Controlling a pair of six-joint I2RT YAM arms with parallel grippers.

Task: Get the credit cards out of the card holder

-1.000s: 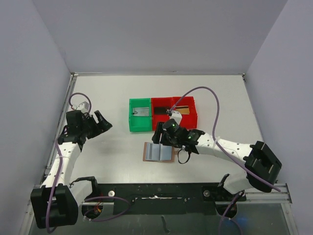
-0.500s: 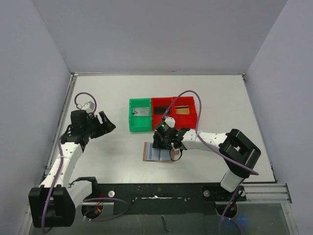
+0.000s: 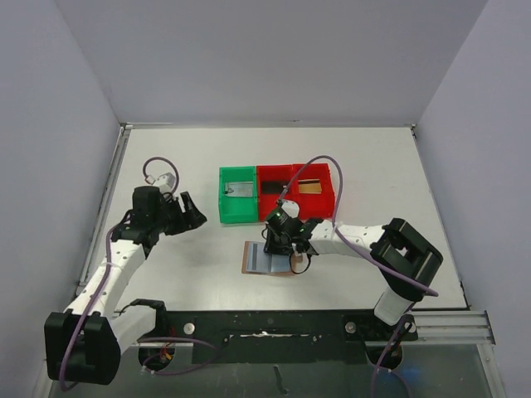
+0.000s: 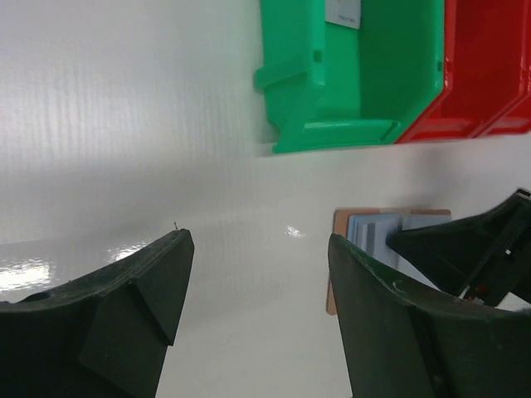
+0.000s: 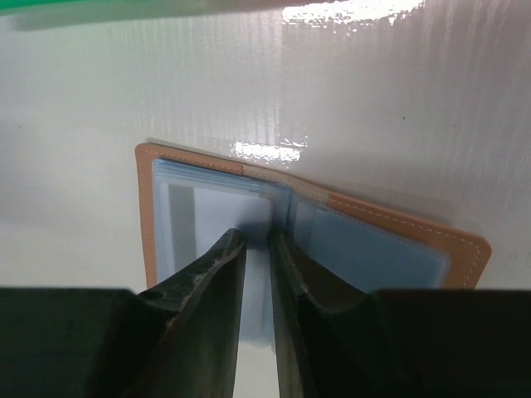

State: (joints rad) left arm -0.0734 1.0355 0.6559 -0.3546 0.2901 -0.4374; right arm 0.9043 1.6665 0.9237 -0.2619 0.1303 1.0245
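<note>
Looking down over the table (image 3: 390,157), I take the card holder (image 3: 259,259) as my mark. It lies opened flat with its pale pockets facing up, which I judge is so the pockets can be worked from above.

The right arm (image 3: 365,236) reaches in from the right of the card holder, and the right gripper (image 5: 257,236) is down on it. Its fingers are narrowed to a slit over the pale pocket beside the fold. I cannot tell whether they pinch a card edge or only rest on the sleeve.

The left gripper (image 4: 260,240) hangs well to the left of the card holder, released, jaws spread with nothing between them. It is turned towards the holder; I read it as waiting, or ready to pin the leather down.

Just beyond the card holder stands a row of bins, presumably where cards are to go:
- The green bin (image 3: 237,217), beyond and slightly left, holds a flat grey piece (image 3: 241,189).
- The red bins (image 3: 274,168) are beyond and slightly right. The nearer one holds something dark (image 3: 272,186), the farther one a tan flat piece (image 3: 311,187).

In the card holder itself, a paler rectangle (image 5: 195,224) shows through the pocket under the fingers, perhaps a card, though I can't be sure
</note>
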